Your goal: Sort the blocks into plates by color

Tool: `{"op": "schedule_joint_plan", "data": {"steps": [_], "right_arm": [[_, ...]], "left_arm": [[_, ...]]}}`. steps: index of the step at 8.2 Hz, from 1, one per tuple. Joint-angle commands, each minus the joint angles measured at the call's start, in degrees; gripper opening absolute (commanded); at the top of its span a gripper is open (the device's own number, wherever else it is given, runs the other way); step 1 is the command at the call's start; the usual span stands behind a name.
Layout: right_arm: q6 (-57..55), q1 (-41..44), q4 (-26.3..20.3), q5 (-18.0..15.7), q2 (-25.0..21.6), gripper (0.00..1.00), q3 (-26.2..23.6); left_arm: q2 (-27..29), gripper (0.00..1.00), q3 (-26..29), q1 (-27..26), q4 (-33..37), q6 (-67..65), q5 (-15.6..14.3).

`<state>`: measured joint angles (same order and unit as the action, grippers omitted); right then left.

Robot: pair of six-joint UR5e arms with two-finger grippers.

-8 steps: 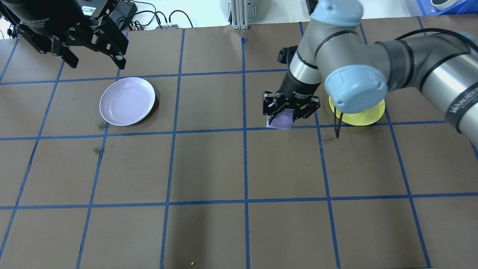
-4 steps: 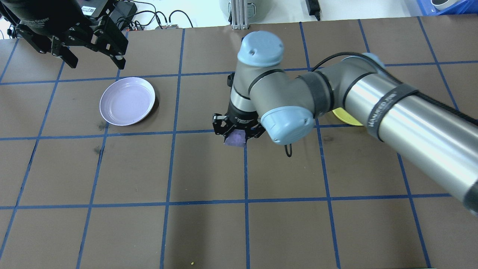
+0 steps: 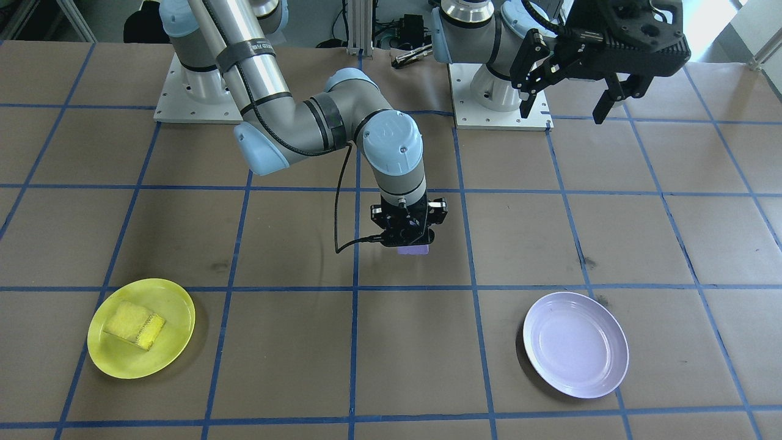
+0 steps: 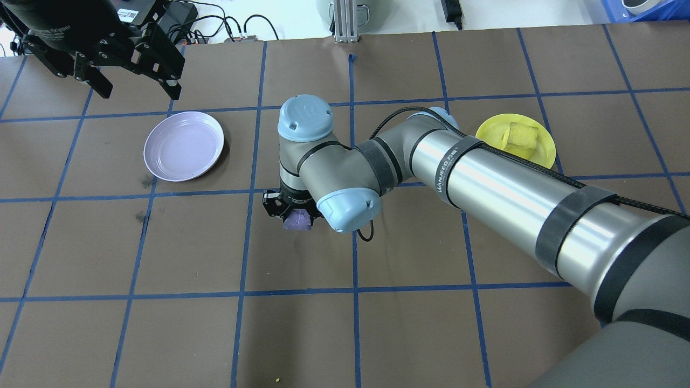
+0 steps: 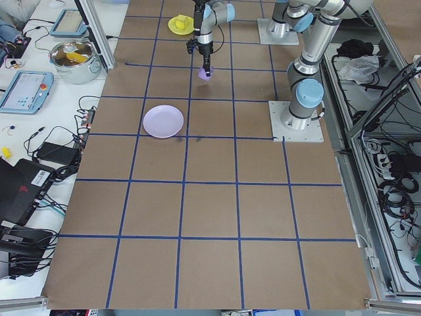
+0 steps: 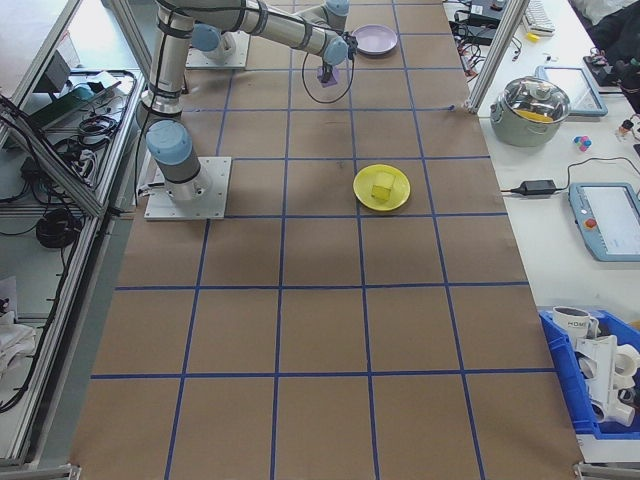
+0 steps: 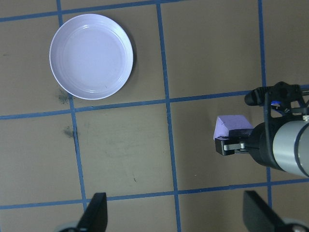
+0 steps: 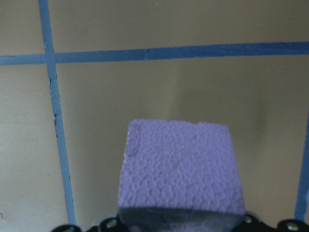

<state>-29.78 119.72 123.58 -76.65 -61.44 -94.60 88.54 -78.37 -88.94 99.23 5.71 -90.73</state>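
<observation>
We see the yellow block in the yellow plate; the lavender plate holds nothing. Right gripper grasps the purple block; left gripper hangs spread.

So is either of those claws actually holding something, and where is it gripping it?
The right gripper holds the purple block by its top, carried above the table. The left gripper is open and empty.

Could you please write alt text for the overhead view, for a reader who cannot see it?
The right gripper holds a purple block above the brown gridded table, between two plates. The lavender plate at left is empty; the yellow plate at right holds a yellow block. The left gripper hangs open at upper left.
</observation>
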Motion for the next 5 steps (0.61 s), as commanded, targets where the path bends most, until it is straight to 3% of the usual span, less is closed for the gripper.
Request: {"op": "schedule_joint_plan", "data": {"steps": [1, 2, 5], "right_arm": [[-1.05, 0.86, 0.26, -0.69, 1.16, 0.94, 0.3], [-1.94, 0.69, -0.44, -0.69, -0.24, 1.0, 0.47], [-2.12, -0.44, -5.62, -1.3, -4.02, 1.0, 0.91]], "left_arm": [[0.05, 1.0, 0.06, 0.0, 0.0, 0.0, -0.15], [-0.03, 1.0, -0.03, 0.0, 0.0, 0.0, -0.15], [0.05, 1.0, 0.06, 0.0, 0.0, 0.0, -0.06]]}}
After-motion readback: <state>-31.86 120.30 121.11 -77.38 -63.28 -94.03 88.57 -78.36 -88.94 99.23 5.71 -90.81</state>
